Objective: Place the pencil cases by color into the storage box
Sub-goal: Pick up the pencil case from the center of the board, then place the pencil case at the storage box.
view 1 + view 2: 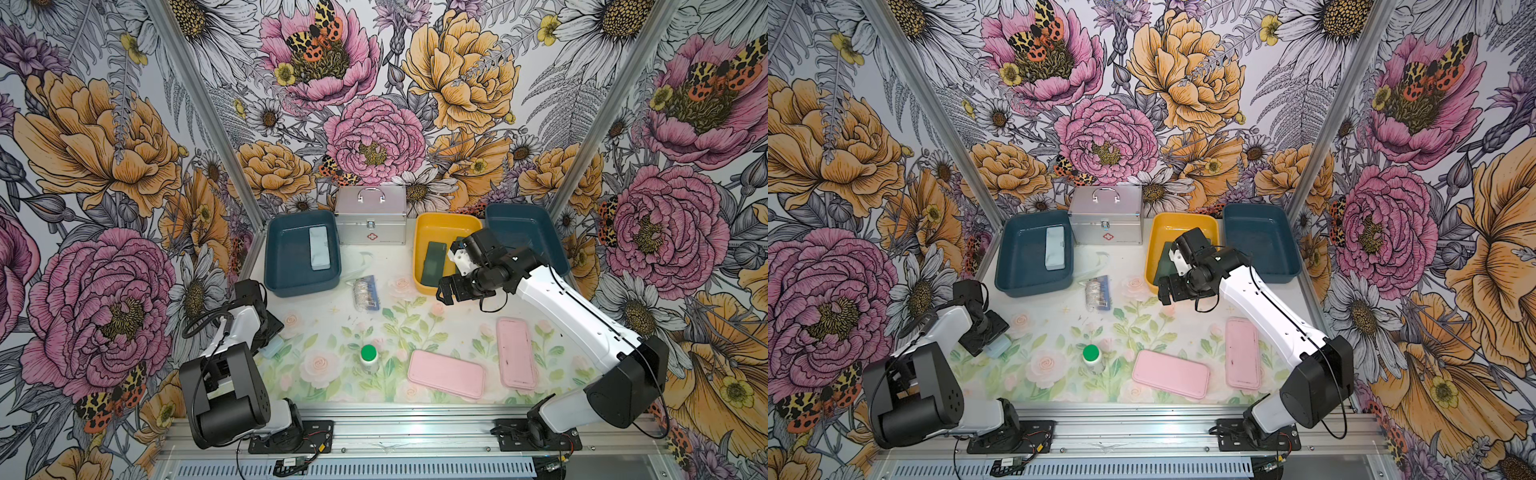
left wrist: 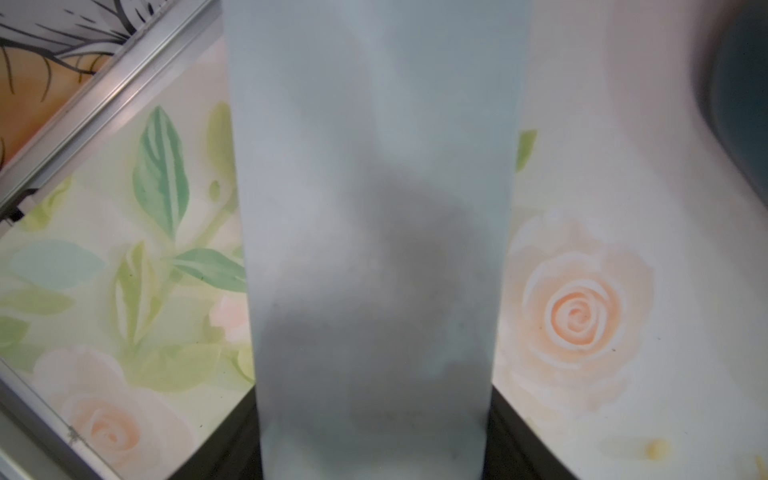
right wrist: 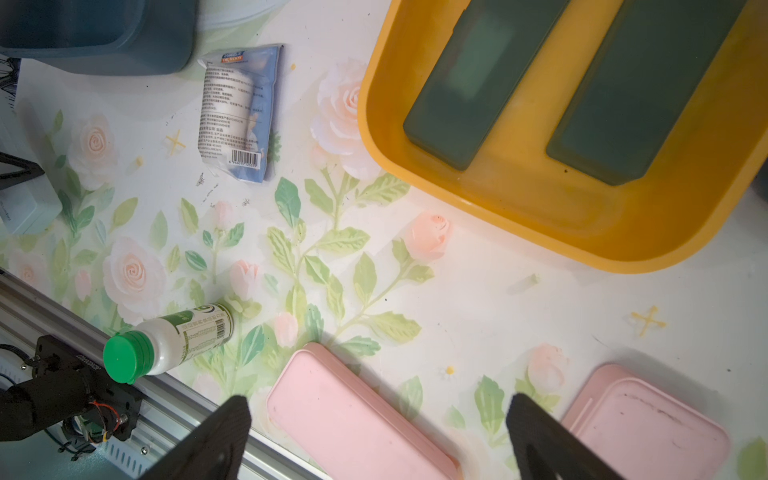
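at the floral mat's left edge, both top views show the left gripper covering most of a pale blue case; the right gripper hangs by the yellow bin. left wrist: case between the jaws, grip unclear. right wrist: jaws spread above pink cases; green cases binned, cut off.

Rose-printed tabletop holding two blue trays, a yellow tray, a first-aid case, a packet, a green-capped bottle and two pink pencil cases.
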You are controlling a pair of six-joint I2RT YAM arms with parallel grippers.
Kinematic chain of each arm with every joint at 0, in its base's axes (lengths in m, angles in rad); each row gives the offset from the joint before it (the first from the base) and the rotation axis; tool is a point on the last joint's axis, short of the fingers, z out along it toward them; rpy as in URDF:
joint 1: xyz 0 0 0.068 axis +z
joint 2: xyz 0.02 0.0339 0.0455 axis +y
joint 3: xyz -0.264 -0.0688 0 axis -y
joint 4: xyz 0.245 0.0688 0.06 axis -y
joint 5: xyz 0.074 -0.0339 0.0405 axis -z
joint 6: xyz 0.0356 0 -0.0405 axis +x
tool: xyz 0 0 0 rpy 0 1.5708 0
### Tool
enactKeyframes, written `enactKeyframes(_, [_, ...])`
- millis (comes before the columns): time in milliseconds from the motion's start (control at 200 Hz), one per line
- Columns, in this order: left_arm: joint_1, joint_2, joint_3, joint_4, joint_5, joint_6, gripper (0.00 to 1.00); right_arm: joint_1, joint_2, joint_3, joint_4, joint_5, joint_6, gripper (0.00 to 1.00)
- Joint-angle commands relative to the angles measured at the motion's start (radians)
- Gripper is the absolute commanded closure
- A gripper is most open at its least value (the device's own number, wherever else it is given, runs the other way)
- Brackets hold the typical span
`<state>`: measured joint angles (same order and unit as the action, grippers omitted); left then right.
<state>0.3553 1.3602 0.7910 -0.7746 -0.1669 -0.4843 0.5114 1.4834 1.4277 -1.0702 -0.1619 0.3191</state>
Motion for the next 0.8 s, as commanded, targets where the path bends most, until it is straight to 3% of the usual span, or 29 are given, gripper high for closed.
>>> enactKeyframes(0, [-0.02, -0.09, 0.063, -0.059, -0.035, -0.04, 0.56, -0.004, 0.001, 0.007, 0.023, -0.011, -0.022, 0.01])
enactKeyframes(200, [-0.028, -0.176, 0.191, -0.122, -0.003, -0.01, 0.55, -0.011, 0.014, 0.007, 0.03, -0.017, -0.032, 0.01])
enactKeyframes(350, [-0.098, -0.153, 0.303, -0.124, 0.023, 0.052, 0.54, -0.02, 0.026, -0.001, 0.045, -0.027, -0.031, 0.01])
enactKeyframes(540, [-0.23, 0.006, 0.515, -0.133, -0.009, 0.195, 0.51, -0.035, 0.038, -0.001, 0.062, -0.039, -0.031, 0.01])
enactKeyframes(790, [-0.311, 0.305, 0.837, -0.174, -0.035, 0.342, 0.5, -0.056, 0.059, -0.012, 0.079, -0.049, -0.022, 0.01])
